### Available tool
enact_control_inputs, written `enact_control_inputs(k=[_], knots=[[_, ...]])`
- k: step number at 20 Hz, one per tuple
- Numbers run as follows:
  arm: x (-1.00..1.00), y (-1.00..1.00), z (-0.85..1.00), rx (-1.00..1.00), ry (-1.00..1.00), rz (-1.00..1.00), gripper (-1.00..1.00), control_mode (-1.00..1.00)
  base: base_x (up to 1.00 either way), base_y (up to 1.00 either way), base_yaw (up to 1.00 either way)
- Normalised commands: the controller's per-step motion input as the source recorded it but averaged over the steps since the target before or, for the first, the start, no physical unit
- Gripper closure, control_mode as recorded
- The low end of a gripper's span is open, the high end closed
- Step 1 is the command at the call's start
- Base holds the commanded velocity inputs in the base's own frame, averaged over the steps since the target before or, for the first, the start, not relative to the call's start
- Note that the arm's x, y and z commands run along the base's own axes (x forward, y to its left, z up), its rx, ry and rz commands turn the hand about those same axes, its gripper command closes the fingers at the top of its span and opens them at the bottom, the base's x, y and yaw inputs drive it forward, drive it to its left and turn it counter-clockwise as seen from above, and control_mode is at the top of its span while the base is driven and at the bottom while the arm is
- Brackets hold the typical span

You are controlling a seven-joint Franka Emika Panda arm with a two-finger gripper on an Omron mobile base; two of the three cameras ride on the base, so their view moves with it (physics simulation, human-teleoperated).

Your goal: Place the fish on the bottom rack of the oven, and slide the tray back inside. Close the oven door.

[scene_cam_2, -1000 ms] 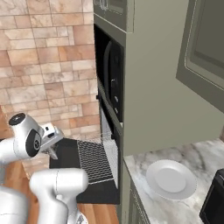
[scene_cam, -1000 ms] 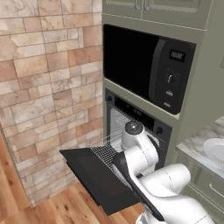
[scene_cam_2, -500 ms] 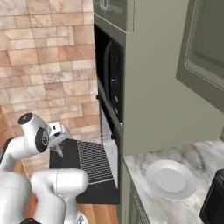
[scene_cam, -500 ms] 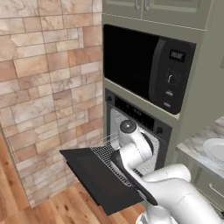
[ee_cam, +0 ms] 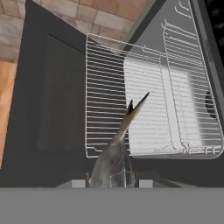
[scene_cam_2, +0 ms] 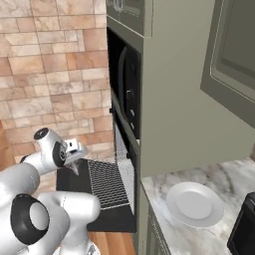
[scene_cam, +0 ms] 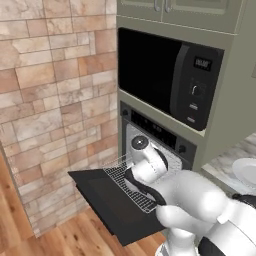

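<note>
Fish (ee_cam: 117, 153): grey, speckled, tail pointing up; lower centre of the hand view, clamped in the gripper (ee_cam: 113, 183) with jaws wide apart around it. Held above the front edge of the bottom rack (ee_cam: 131, 83), which is pulled out over the open oven door (scene_cam: 107, 197). Gripper also at centre left of the right base view (scene_cam_2: 74, 152).

The oven door (scene_cam: 112, 207) lies folded down flat, opening the oven (scene_cam: 150, 135) cavity from the front. The bottom rack (ee_cam: 131, 100) is drawn out over the door; its wire grid is bare apart from the fish (ee_cam: 120, 144) hanging above its near edge. The brick wall (scene_cam: 55, 105) limits clearance to the left.
</note>
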Motion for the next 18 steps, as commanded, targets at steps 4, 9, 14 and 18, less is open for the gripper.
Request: enact_control_inputs(k=[4,9,14,18], knots=[[0.44,-0.11,-0.52,0.00,0.01,-0.02,1.00,-1.00,0.00,0.00,0.00],[0.39,-0.06,-0.45,0.00,0.00,0.00,1.00,-1.00,0.00,0.00,0.00],[0.47,0.00,-0.35,0.00,0.00,0.00,1.00,-1.00,0.00,0.00,0.00],[0.49,0.00,-0.31,0.00,0.00,0.00,1.00,-1.00,0.00,0.00,0.00]])
